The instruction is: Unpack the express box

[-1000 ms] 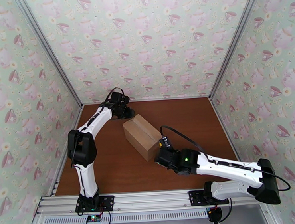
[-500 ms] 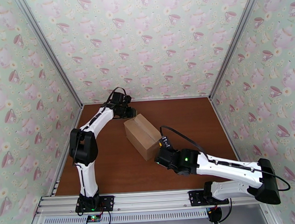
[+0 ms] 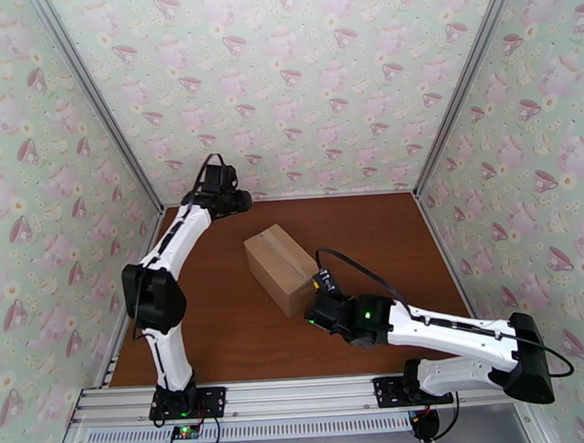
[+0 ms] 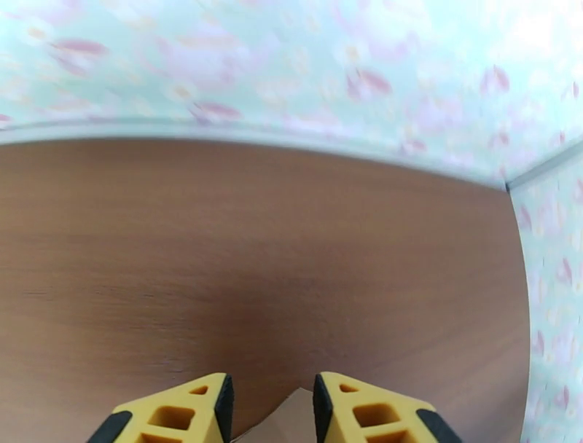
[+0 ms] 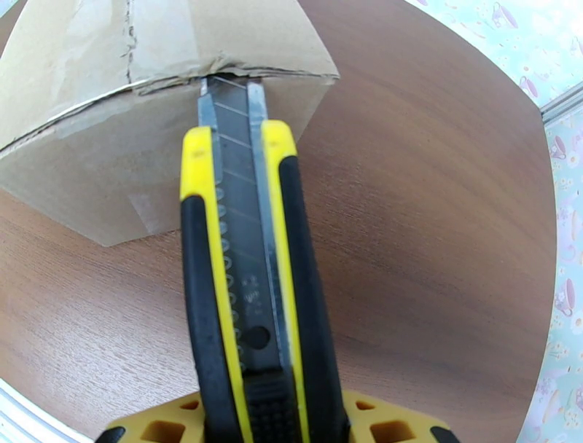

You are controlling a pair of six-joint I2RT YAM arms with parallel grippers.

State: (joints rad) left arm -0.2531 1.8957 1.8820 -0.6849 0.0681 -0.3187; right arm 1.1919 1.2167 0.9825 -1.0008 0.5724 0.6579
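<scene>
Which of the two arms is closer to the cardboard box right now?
Right. The right fingers hold a utility knife with its blade at the near top edge of the cardboard box; the left fingers hang beyond its far end, apart from it.

Brown cardboard express box (image 5: 109, 87) cropped at 12 and 9 o'clock, yellow-and-black utility knife (image 5: 248, 291) with blade tip hidden under its flap edge, handle cut off at 6 o'clock, pale green pink-patterned wallpaper (image 4: 291, 65) blurred beyond left claw (image 4: 271, 393).
</scene>
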